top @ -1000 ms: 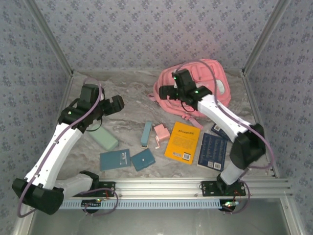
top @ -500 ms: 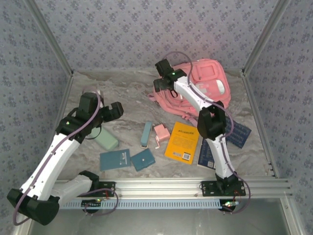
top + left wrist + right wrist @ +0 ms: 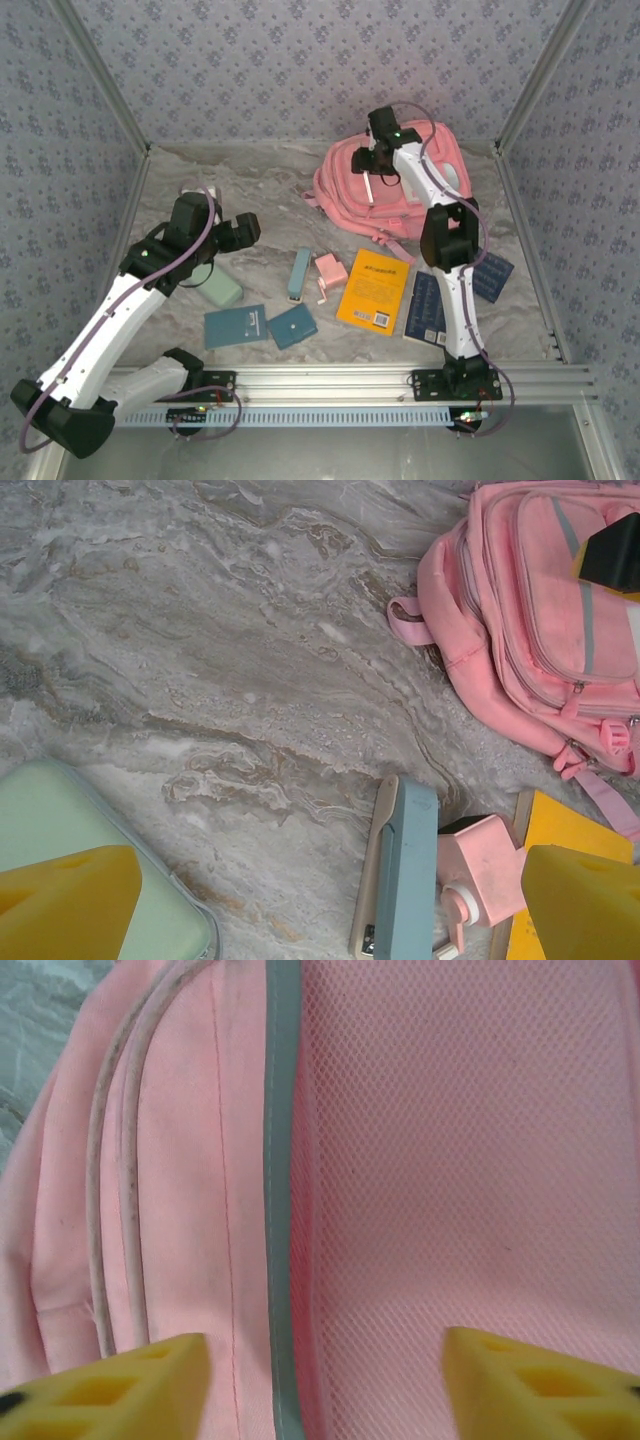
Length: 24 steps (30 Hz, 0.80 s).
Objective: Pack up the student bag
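Your right gripper (image 3: 320, 1390) hangs, jaws wide, directly over the student bag (image 3: 345, 190) at the far right of the table (image 3: 250, 190), with the pale stripe (image 3: 282, 1160) running between the jaws. Your left gripper (image 3: 225, 235), even wider, is well apart.

Three walls close in the scene, all papered in pale blue-grey with a small repeating floral sprig: a far wall (image 3: 300, 70), a left wall (image 3: 50, 180) and a right wall (image 3: 600, 150). Slim silver aluminium posts mark the two far corners, one slanting up on the left (image 3: 100, 75) and one on the right (image 3: 540, 70). The table (image 3: 260, 180) has a matt marbled top, grey veined with beige and white. Along its near edge runs a ribbed aluminium rail (image 3: 330, 380), with a pale perforated strip (image 3: 330, 415) just in front. Nearer still lies a plain grey panel (image 3: 330, 455). The light is soft and even, with faint shadows.
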Each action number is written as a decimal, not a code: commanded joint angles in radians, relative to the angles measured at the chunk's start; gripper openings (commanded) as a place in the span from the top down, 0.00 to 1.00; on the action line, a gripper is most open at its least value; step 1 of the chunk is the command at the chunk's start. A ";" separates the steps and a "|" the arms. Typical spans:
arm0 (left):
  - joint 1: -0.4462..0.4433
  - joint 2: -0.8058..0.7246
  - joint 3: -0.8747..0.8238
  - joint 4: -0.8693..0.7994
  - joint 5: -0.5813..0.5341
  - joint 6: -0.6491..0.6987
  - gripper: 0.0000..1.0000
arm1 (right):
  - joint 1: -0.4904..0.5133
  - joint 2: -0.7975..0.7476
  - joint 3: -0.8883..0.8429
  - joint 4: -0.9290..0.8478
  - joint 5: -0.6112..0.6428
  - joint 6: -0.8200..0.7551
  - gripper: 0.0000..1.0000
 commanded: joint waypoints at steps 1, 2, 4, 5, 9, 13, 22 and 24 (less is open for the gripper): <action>-0.008 -0.017 0.014 0.011 -0.027 0.004 0.03 | -0.003 0.076 0.077 -0.027 -0.146 0.004 0.51; -0.008 -0.018 0.014 0.011 -0.029 0.003 0.03 | -0.010 0.094 0.102 -0.031 -0.167 0.009 0.55; -0.007 -0.018 0.010 0.013 -0.029 0.001 0.03 | -0.014 0.132 0.145 -0.023 -0.217 0.014 0.61; -0.008 -0.018 0.008 0.015 -0.032 0.000 0.03 | -0.011 0.141 0.157 -0.019 -0.229 0.014 0.61; -0.009 -0.020 0.009 0.012 -0.048 -0.008 0.03 | -0.003 0.168 0.216 -0.011 -0.245 0.041 1.00; -0.006 -0.024 0.008 0.011 -0.059 -0.016 0.03 | 0.018 0.130 0.245 -0.001 -0.212 -0.007 1.00; -0.004 -0.041 0.001 0.001 -0.130 -0.041 0.04 | 0.128 -0.019 0.258 0.110 -0.103 -0.301 1.00; -0.004 -0.047 -0.002 0.001 -0.146 -0.045 0.04 | 0.152 -0.040 0.252 0.139 -0.085 -0.347 1.00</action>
